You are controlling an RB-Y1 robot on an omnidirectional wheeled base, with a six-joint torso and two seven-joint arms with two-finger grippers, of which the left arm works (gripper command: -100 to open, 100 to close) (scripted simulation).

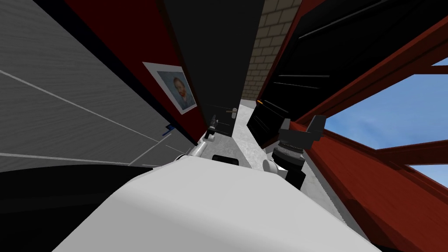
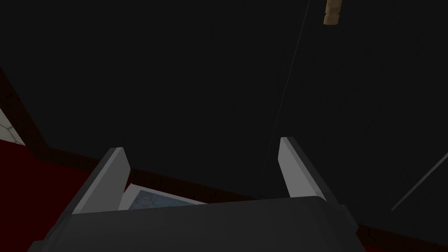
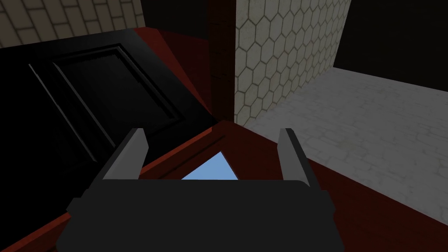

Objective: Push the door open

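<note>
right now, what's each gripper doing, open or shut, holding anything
Left gripper: open, holding nothing, pointed at the black door.
Right gripper: open, holding nothing.

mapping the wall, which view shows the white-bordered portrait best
Head view: the whole white-bordered portrait shows on the red wall. Left wrist view catches just a corner past the left pincer; right wrist view faces a black panelled door.
</note>
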